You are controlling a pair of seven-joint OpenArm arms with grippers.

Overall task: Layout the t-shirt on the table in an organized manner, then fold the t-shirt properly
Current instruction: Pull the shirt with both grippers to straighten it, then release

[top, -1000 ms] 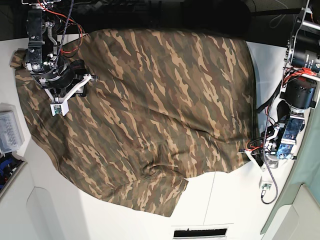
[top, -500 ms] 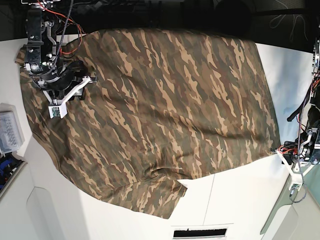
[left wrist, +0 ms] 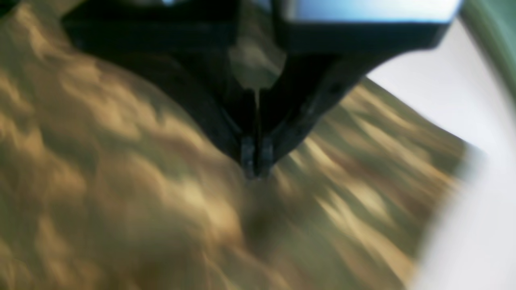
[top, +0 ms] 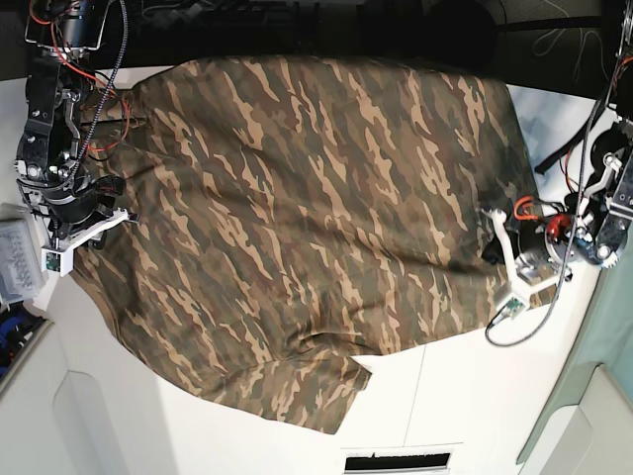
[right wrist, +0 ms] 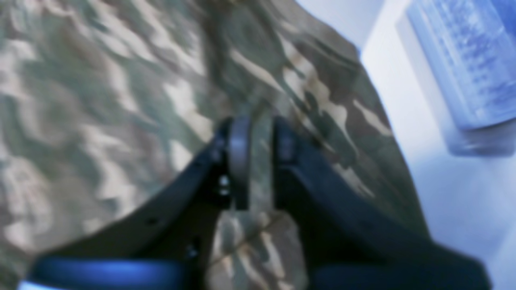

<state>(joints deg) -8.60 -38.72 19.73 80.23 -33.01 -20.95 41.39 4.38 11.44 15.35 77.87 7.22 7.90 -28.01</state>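
Note:
The camouflage t-shirt (top: 316,208) lies spread wide over the white table (top: 465,396), with one sleeve flap at the front (top: 307,391). My right gripper (top: 121,215) is at the shirt's left edge; in the right wrist view it (right wrist: 258,161) is partly open and closing, with nothing pinched between the fingers. My left gripper (top: 492,223) is at the shirt's right edge; in the blurred left wrist view it (left wrist: 254,161) is shut with its tips above the t-shirt (left wrist: 141,201), and cloth shows between the fingers.
A clear plastic box (top: 18,252) sits at the table's left edge and shows in the right wrist view (right wrist: 463,60). A dark slot (top: 396,461) is at the front edge. A thin seam (top: 412,396) crosses the table. Cables hang by the left arm (top: 554,287).
My right gripper has moved left and toward the front, without drawing the shirt's left edge with it. My left gripper has come back in from the far right and the shirt's right edge has stayed spread out to the right.

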